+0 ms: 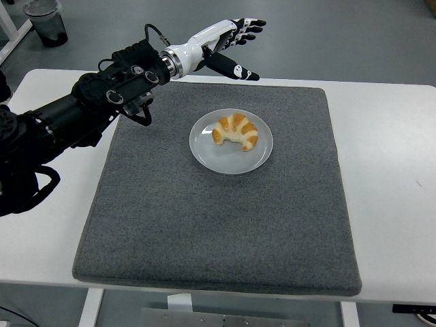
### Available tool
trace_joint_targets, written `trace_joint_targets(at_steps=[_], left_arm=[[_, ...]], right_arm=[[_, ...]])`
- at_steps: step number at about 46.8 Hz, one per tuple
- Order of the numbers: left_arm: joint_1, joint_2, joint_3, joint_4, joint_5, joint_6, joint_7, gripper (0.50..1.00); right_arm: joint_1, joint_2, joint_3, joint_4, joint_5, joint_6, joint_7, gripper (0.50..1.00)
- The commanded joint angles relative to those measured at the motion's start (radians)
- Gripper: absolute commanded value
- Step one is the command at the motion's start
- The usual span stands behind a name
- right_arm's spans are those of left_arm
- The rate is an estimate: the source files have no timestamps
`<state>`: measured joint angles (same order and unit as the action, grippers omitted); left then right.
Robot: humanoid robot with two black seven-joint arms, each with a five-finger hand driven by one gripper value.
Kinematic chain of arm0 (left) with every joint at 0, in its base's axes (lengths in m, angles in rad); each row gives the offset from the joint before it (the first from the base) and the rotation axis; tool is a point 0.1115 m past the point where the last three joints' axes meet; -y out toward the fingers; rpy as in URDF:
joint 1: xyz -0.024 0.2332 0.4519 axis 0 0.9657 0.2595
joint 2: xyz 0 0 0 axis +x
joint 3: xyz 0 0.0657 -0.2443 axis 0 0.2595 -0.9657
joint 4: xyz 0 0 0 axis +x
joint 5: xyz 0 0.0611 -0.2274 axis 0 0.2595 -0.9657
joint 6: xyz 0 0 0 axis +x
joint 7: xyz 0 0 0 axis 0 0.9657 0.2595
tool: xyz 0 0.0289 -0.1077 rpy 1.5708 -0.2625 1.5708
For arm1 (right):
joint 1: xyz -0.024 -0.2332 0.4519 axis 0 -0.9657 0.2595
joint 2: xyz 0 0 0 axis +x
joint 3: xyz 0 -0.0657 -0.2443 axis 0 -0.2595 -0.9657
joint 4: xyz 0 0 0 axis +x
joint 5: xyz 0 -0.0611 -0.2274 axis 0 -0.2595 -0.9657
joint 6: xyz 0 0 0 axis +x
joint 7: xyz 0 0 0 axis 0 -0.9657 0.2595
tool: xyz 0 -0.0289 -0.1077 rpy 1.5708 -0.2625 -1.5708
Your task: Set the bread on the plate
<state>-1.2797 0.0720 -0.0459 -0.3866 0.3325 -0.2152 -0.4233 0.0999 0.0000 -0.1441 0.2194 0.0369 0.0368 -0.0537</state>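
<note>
A golden croissant (236,131) lies on the white round plate (228,158), slightly above the plate's middle. The plate rests on a grey felt mat (218,211). My left hand (235,44), white with black fingertips, hangs high above the mat's far edge, straight beyond the plate. Its fingers are spread and hold nothing. The black left arm (88,112) runs from the left edge across the table's far left corner. The right arm is out of sight.
The mat covers most of the white table (392,177). A dark bin (46,22) stands on the floor at the top left. A small clear box (157,60) lies on the floor beyond the table's far edge.
</note>
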Motion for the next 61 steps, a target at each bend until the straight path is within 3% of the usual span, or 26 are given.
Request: trace_joint_targets(at_steps=[1,5,11,21,28,36,40,45,58,61], left_arm=[[-0.001,0.000,-0.006,0.028,-0.124,-0.038,0.021,0.996],[-0.001,0.002,-0.032,0.046,-0.257,-0.072,0.038,0.996],[0.003,0.003,-0.100,0.072,-0.424,-0.108,0.103,0.996],[0.056,0.008,-0.334,0.081,-0.621,-0.089,0.198,0.996],[0.120,0.009,-0.528,0.078,-0.650,-0.023,0.209,0.996],[0.180,0.012,-0.732,0.077,-0.650,-0.012,0.233,0.996],[0.191,0.014,-0.759,0.075,-0.652,0.057,0.277,0.996],[0.204,0.026,-0.802,0.072,-0.678,0.137,0.293,0.996],[0.286,0.080,-0.851,0.045,-0.713,0.129,0.296,0.996],[0.306,0.081,-0.850,0.037,-0.713,0.099,0.291,0.996]], right_arm=[[0.001,0.000,0.000,0.000,0.001,0.000,0.000,0.932],[0.001,0.000,0.000,0.000,0.001,0.000,0.000,0.930],[0.001,0.000,0.000,0.000,0.000,0.000,0.000,0.932],[0.001,0.000,0.000,0.000,0.000,0.000,0.000,0.932],[0.000,0.000,-0.002,0.000,0.000,0.002,0.000,0.930],[0.000,0.000,-0.003,0.000,0.000,0.002,0.000,0.932],[0.000,0.000,-0.003,0.000,-0.002,0.002,-0.001,0.930],[0.000,0.000,-0.003,0.002,-0.003,0.003,-0.001,0.932],[-0.002,0.000,-0.003,0.002,-0.005,0.003,-0.001,0.930],[-0.002,0.000,-0.003,0.002,-0.005,0.003,-0.001,0.930]])
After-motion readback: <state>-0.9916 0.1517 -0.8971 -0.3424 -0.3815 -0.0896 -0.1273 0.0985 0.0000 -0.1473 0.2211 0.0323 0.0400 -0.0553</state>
